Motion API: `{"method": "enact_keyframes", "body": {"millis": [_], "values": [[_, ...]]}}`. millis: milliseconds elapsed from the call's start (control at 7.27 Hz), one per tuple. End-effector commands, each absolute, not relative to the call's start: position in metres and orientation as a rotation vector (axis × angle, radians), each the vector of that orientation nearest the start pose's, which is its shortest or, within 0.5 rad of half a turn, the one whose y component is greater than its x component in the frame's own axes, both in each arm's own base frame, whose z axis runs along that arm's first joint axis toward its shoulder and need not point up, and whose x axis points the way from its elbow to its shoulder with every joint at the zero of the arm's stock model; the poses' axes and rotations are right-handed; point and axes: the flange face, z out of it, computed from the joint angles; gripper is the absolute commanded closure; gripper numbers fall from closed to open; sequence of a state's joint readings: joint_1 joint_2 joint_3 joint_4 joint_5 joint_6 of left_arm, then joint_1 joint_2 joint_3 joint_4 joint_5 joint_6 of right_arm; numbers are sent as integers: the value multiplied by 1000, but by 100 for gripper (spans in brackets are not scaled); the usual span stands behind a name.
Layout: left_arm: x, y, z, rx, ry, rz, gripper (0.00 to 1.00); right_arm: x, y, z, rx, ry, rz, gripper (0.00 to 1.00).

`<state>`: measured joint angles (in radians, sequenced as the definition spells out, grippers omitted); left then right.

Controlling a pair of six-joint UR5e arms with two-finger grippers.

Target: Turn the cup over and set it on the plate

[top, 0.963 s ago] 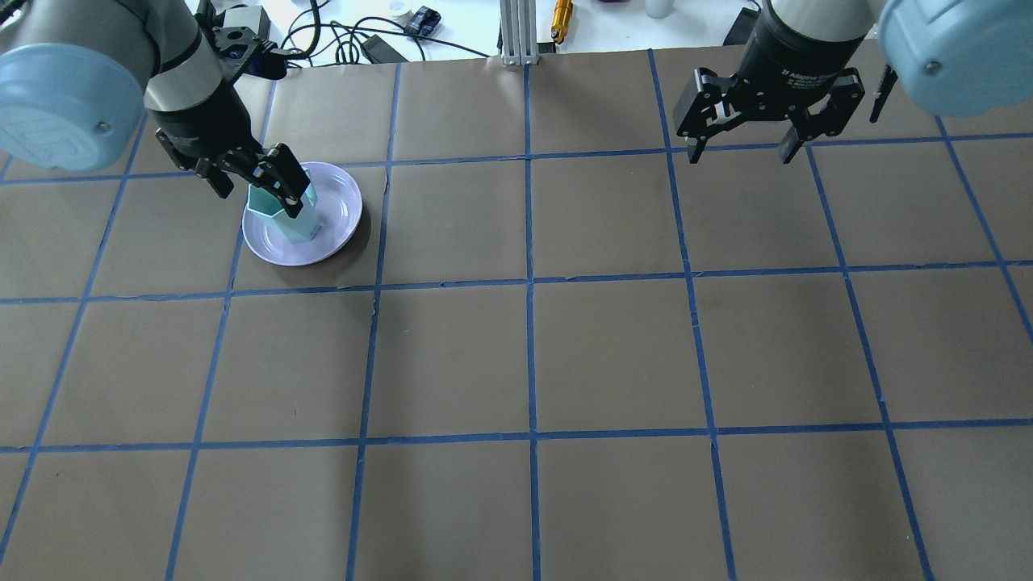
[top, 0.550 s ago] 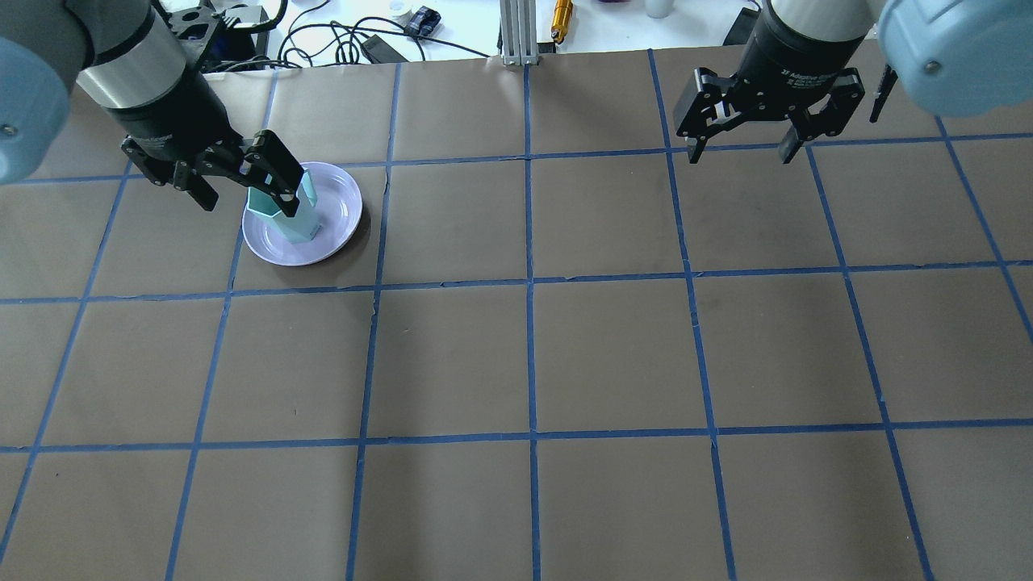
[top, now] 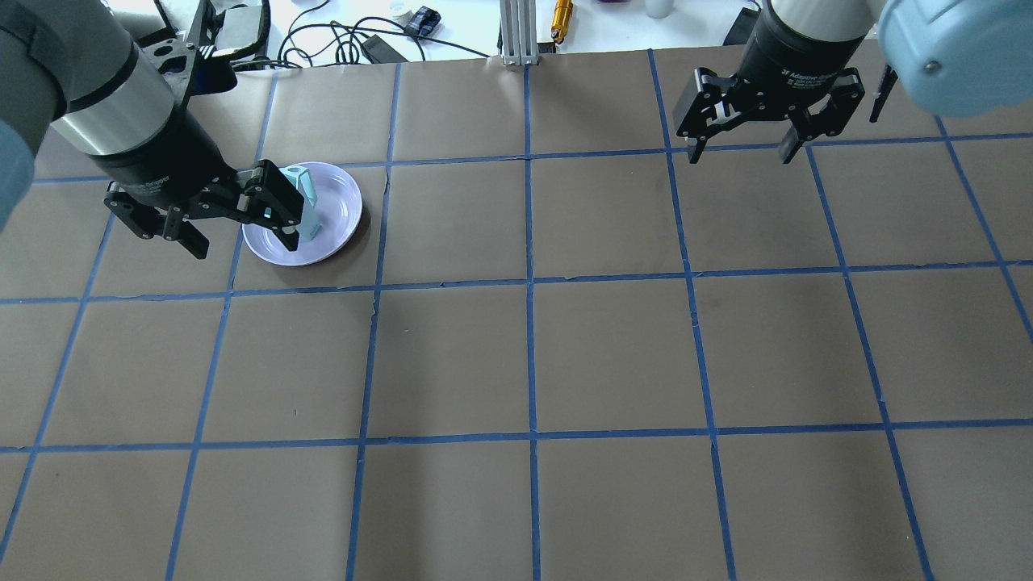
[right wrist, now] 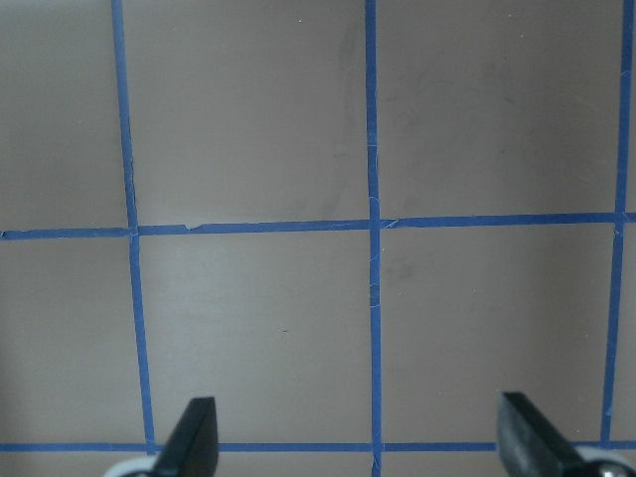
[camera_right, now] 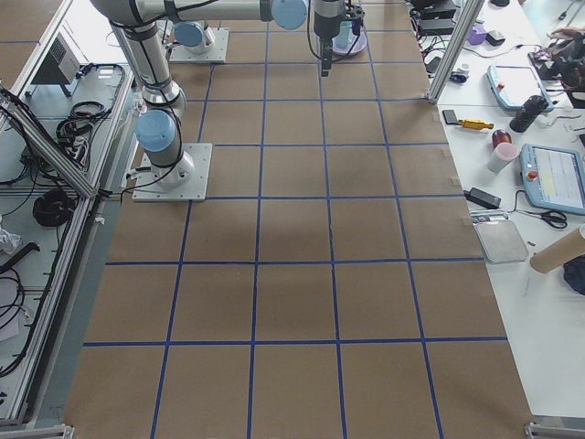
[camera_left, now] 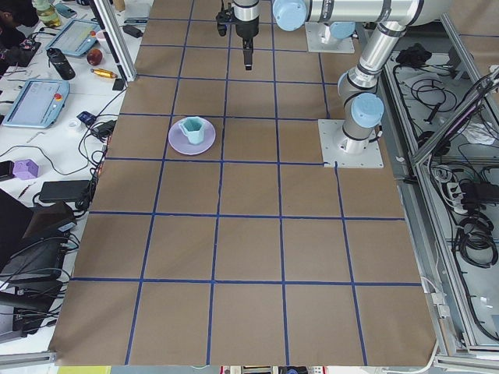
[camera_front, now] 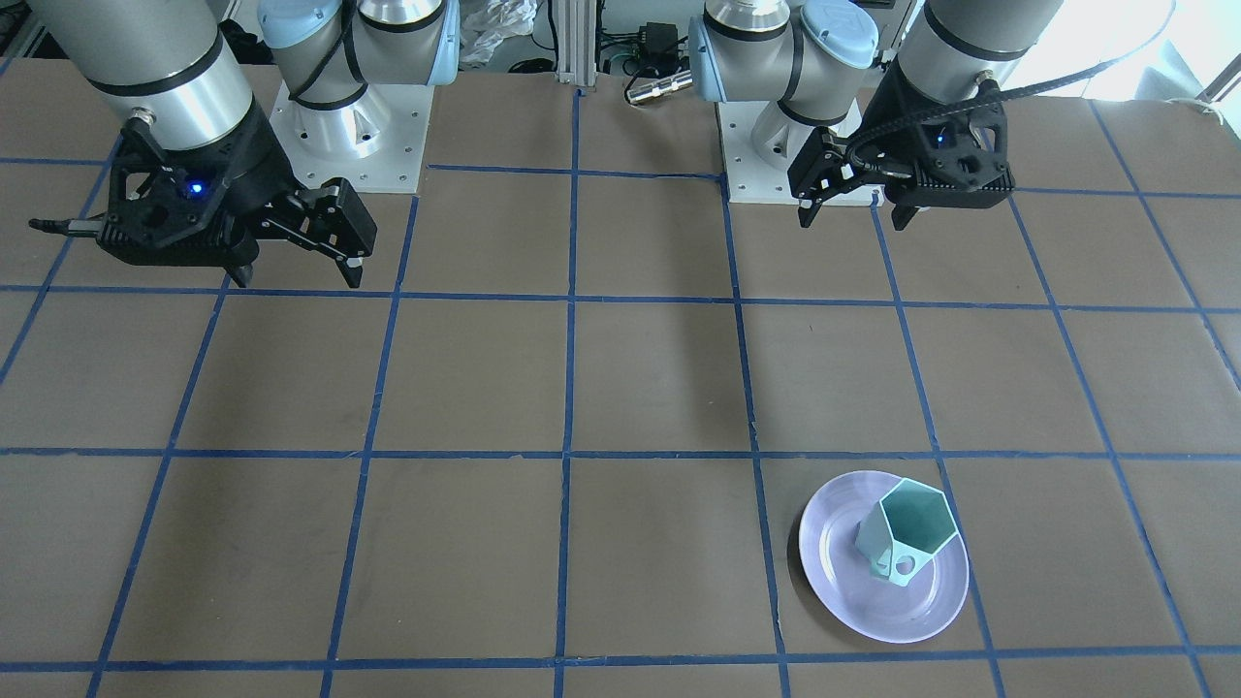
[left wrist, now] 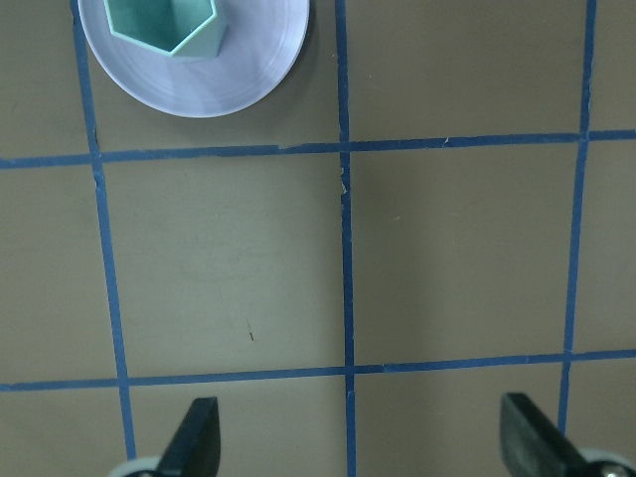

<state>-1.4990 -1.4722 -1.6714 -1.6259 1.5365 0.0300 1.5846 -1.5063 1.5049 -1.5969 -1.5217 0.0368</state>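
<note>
The mint-green cup [camera_front: 906,533] stands upright, mouth up, on the lavender plate [camera_front: 842,543], with its handle toward the operators' side. In the overhead view the cup [top: 305,200] is partly hidden behind my left gripper [top: 242,242], and the plate [top: 343,206] lies at the table's far left. My left gripper [camera_front: 850,218] is open, empty and raised well above the table, on the robot's side of the plate. The left wrist view shows the cup [left wrist: 164,25] and plate [left wrist: 258,60] at its top left. My right gripper [top: 740,153] is open and empty at the far right.
The table is brown paper with a blue tape grid. Cables and small devices [top: 379,40] and an aluminium post [top: 516,32] lie beyond the far edge. Both robot bases [camera_front: 349,126] stand at the near edge. Side benches hold tablets and tools [camera_left: 35,101].
My left gripper, open, has risen and drawn back from the cup toward the robot's side. The cup stays upright on the plate. The right arm has not moved.
</note>
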Motion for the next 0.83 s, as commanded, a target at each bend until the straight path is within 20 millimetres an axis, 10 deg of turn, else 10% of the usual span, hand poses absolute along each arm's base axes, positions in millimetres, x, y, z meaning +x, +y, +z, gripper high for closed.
{"method": "enact_keyframes", "body": {"millis": [0, 688], "values": [[-104, -462, 483, -203, 3170, 75, 0, 145, -520, 491, 35, 3091, -41, 0], [-115, -511, 509, -160, 3168, 98, 0, 145, -520, 491, 35, 3091, -41, 0]]}}
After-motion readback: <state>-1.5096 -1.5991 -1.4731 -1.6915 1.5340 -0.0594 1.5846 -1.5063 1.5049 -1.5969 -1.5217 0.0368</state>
